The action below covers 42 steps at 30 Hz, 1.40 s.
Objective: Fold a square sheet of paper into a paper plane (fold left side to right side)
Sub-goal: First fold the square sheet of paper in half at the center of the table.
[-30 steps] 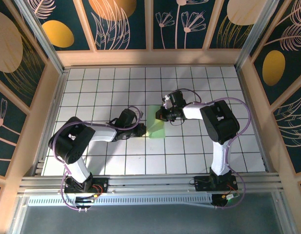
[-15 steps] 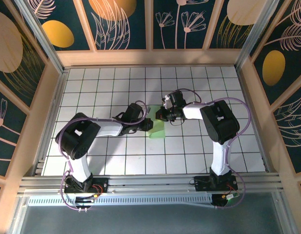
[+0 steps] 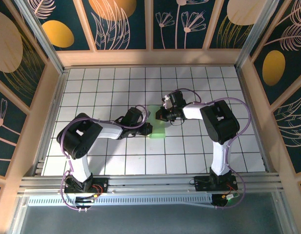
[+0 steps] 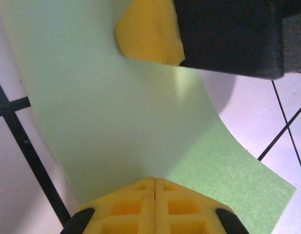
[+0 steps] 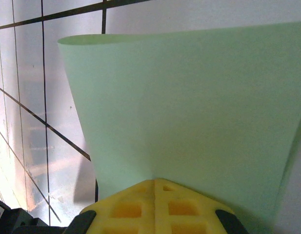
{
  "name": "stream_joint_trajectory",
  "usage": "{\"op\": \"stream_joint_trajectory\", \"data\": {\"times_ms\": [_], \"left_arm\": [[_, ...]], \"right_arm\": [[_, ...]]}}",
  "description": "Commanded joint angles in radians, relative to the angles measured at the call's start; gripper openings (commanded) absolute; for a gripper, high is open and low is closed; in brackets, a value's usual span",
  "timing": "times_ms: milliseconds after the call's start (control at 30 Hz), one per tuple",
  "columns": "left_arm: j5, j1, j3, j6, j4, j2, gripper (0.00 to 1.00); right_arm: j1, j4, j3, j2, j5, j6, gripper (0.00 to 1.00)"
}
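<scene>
The square sheet of paper (image 3: 158,130) is pale green and lies bent over itself at the middle of the tiled table. In the left wrist view its paler upper layer (image 4: 106,112) curves up over a darker green layer (image 4: 238,170). My left gripper (image 3: 148,128) is shut, its yellow tips (image 4: 154,181) resting on the sheet's left side. My right gripper (image 3: 160,115) is shut too, its tips (image 5: 154,182) set against the sheet's right side. One of its yellow fingers (image 4: 149,34) shows in the left wrist view, pressed on the paper.
White grid tiles (image 3: 106,83) with black lines cover the table, ringed by wooden walls (image 3: 150,57). Both arms reach in from the near rail (image 3: 150,183), the left forearm (image 3: 109,130) low across the tiles.
The left gripper has swept right from beside the paper onto it, then drawn slightly nearer. The visible green patch has narrowed. The right gripper has stayed put.
</scene>
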<state>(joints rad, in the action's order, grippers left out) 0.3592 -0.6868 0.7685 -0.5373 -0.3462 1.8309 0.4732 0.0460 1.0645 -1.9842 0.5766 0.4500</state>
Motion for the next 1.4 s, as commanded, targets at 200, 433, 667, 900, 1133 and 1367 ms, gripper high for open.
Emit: {"op": "stream_joint_trajectory", "data": {"times_ms": [200,433,667,900,1133,1367], "left_arm": [[0.088,-0.043,-0.11,0.066,0.12,-0.059,0.0],[0.076,-0.05,-0.146,0.085,0.155,-0.077,0.0],[0.073,-0.052,-0.191,0.071,0.119,-0.089,0.0],[0.079,-0.052,-0.225,0.066,0.107,-0.111,0.0],[0.088,-0.051,-0.212,0.029,0.067,-0.198,0.0],[0.143,-0.012,-0.164,-0.072,-0.002,-0.303,0.0]], "right_arm": [[-0.006,-0.111,-0.027,-0.042,-0.086,-0.03,0.0],[-0.005,-0.104,-0.034,-0.04,-0.08,-0.029,0.0],[-0.005,-0.103,-0.036,-0.034,-0.078,-0.03,0.0],[-0.003,-0.1,-0.041,-0.037,-0.078,-0.028,0.0],[-0.002,-0.101,-0.041,-0.034,-0.077,-0.028,0.0],[0.001,-0.099,-0.047,-0.025,-0.078,-0.025,0.0]]}}
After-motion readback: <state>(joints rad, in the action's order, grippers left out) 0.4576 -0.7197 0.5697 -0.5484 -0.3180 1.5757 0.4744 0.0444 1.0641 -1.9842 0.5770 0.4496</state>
